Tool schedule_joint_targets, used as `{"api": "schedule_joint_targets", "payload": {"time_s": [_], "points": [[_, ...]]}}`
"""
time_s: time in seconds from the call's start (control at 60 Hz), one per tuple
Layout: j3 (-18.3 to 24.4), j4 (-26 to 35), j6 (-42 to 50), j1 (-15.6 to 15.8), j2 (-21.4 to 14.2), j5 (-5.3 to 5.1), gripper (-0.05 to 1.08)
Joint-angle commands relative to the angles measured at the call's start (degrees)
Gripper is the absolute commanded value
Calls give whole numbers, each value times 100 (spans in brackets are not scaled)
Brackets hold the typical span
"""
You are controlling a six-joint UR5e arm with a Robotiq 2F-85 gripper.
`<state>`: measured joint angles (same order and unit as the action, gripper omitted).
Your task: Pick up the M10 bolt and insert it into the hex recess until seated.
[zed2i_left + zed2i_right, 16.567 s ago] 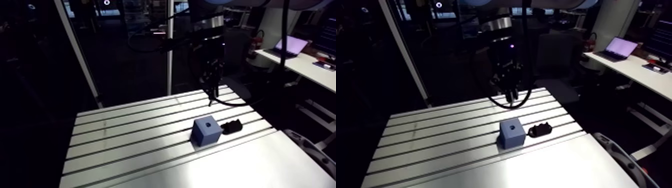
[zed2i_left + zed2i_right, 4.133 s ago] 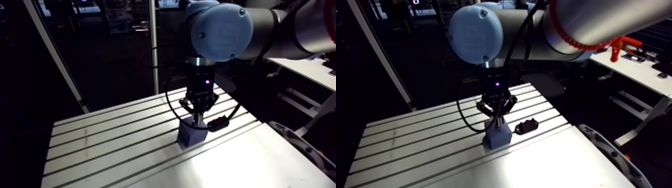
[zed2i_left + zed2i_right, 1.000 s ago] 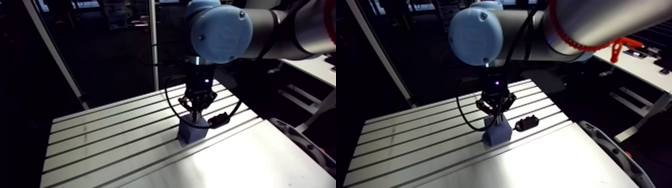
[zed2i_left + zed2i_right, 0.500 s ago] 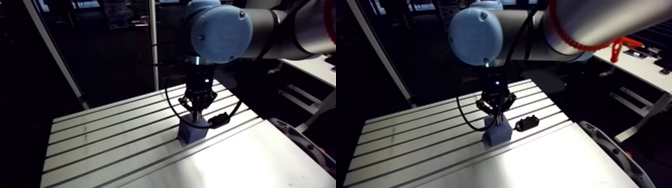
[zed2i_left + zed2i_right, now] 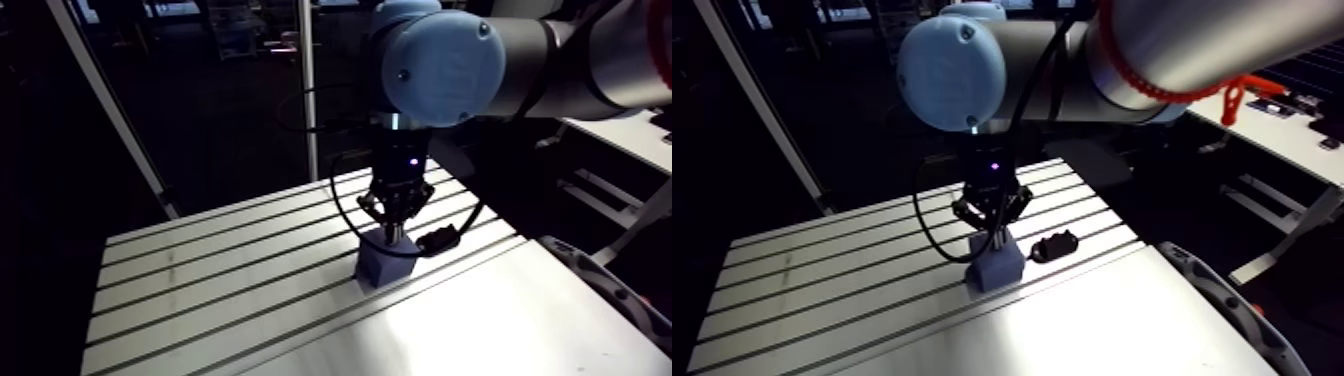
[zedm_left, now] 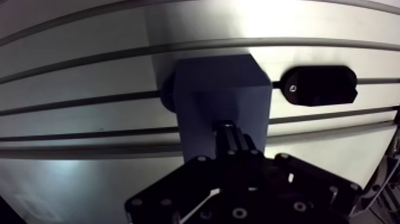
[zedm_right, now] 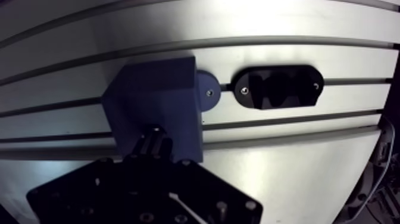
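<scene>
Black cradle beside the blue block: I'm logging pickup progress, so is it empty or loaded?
Seemingly empty: in the wrist view the black cradle shows only its bare notched hollow, with nothing lying in it.

Block (image 6: 220, 101) under the fingers (image 6: 235, 146): plain matte blue, one face a darker shade than the other. Round foot (image 7: 207, 92) at its side: same blue, one pale dot. Holder (image 6: 319, 85) off to the side of the fingers, past the block: black, with small pale dots. Table (image 6: 71, 77): bright silver, striped with dark parallel slots. Gripper (image 6: 228, 128): mostly black. Joint cap (image 5: 952, 68): light blue.
</scene>
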<state>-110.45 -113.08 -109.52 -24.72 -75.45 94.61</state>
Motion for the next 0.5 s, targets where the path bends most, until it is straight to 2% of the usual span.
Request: {"api": "schedule_joint_targets", "payload": {"time_s": [0.017,0.5], "points": [[-8,0,5,2,8,0,108],[-26,0,5,2,7,0,108]]}}
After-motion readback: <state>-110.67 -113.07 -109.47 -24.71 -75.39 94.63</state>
